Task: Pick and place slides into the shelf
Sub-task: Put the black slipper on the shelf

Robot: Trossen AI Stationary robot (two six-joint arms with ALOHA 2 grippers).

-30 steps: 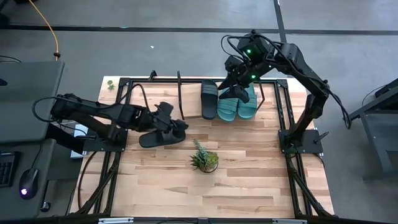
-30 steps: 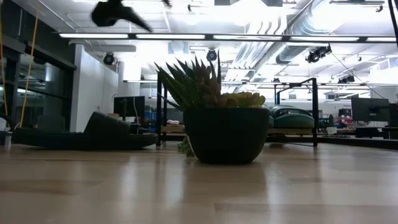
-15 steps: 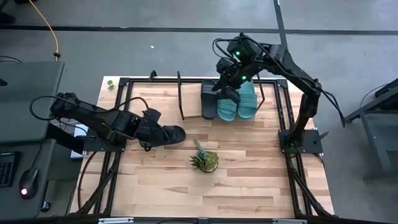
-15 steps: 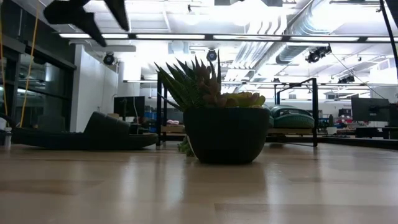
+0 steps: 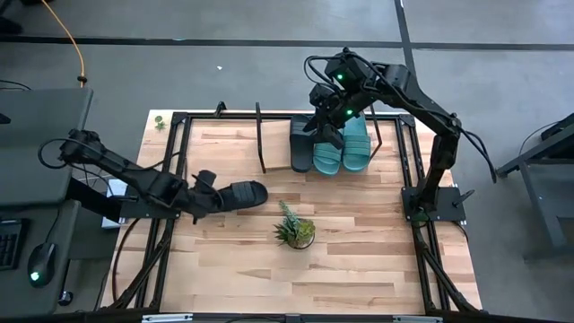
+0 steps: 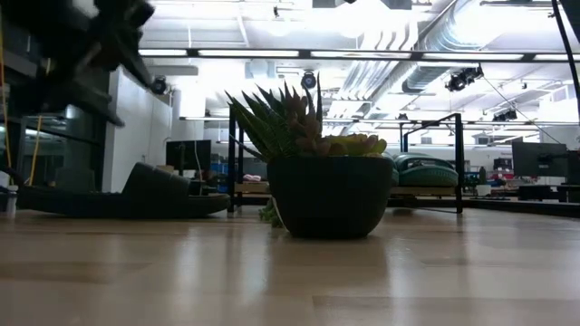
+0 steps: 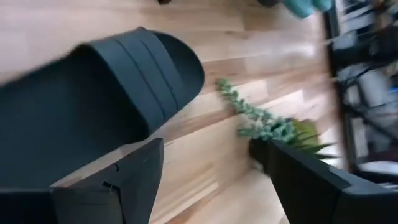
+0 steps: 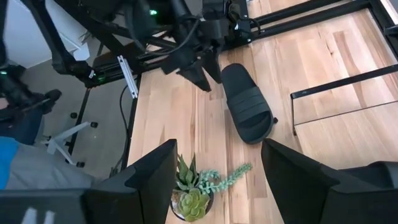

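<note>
The left hand has drawn back toward the counter's left edge, off the black slide, which lies flat beside it. In the low view that hand is a dark blur. Its fingers are spread, empty. The right hand, open and empty, hovers over three slides on the shelf.

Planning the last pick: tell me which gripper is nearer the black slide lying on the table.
Left. The left gripper is open right at the heel end of the black slide. The right gripper is open over the shelf, far off.
</note>
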